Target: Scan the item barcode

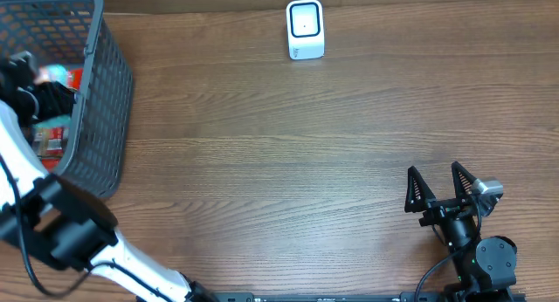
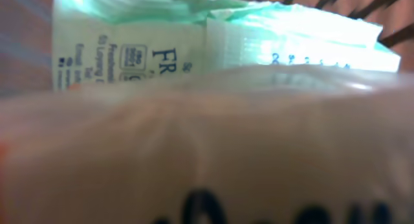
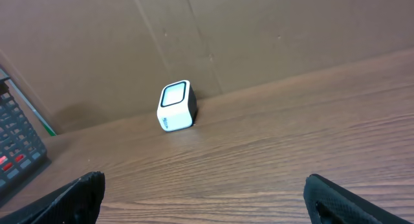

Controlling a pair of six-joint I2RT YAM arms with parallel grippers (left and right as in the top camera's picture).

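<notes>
Upright white scanner [image 1: 305, 29]; pale-green packet [image 2: 129, 56]

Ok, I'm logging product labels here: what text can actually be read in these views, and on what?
"FR": large dark letters, cut off, on the pale green plastic packet.
Small print beside them and digits on its crimped seam: too blurred to read.
Dark lettering on the translucent plastic packet in front: cropped, unreadable.
Mark on the small white box-shaped scanner: too small to read.

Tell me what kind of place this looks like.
Probably a mock shop checkout: a small white barcode scanner stands on a wooden table, and a dark mesh shopping basket holds packaged goods.
</notes>
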